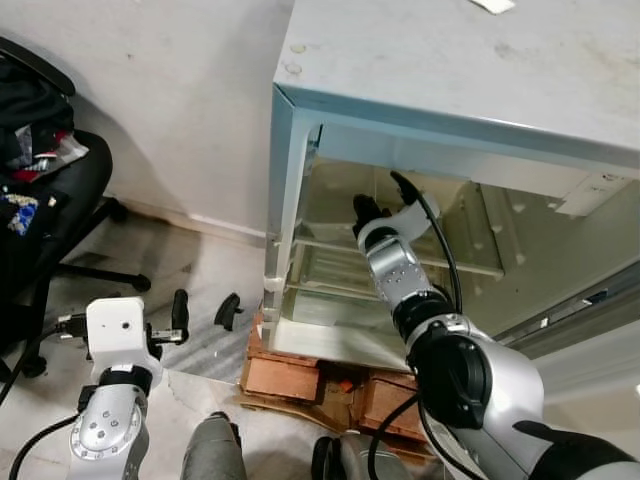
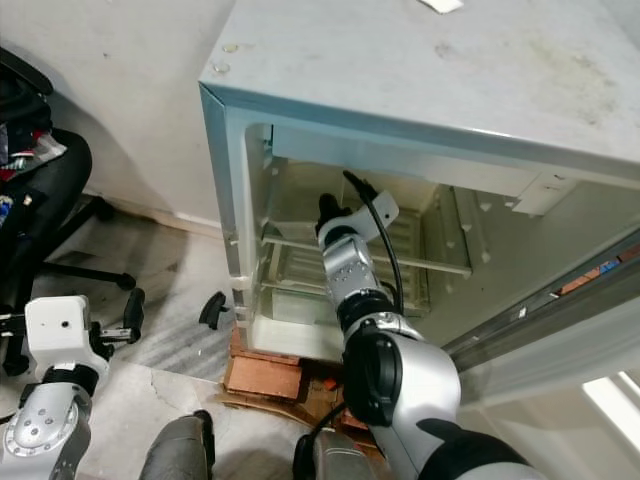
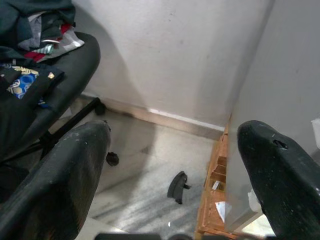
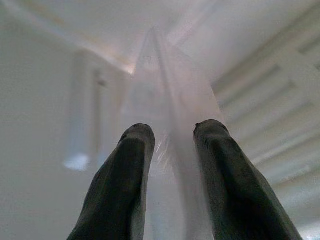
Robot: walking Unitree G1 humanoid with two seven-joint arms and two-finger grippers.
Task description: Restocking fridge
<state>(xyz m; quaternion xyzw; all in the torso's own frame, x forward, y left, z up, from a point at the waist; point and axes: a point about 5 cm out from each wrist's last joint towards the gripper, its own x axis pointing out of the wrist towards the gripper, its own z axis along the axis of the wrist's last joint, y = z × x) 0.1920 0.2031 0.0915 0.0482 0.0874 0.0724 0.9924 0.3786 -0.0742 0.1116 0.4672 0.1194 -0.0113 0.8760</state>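
While the right arm reaches into the open fridge (image 1: 300,150), the right gripper (image 4: 172,135) sits above the wire shelf (image 2: 420,262), its fingers (image 4: 125,170) open before a clear plastic item (image 4: 165,90) whose identity cannot be told. Left gripper (image 3: 175,165) hangs released over the floor (image 3: 145,195), beside an office chair (image 1: 60,200). Bricks (image 1: 290,378) support the fridge

Head stereo pair looks down into open fridge (image 1: 300,200), sharing it. Left wrist cam faces floor, office chair (image 3: 45,95) at 10 o'clock. Right wrist cam close inside fridge.
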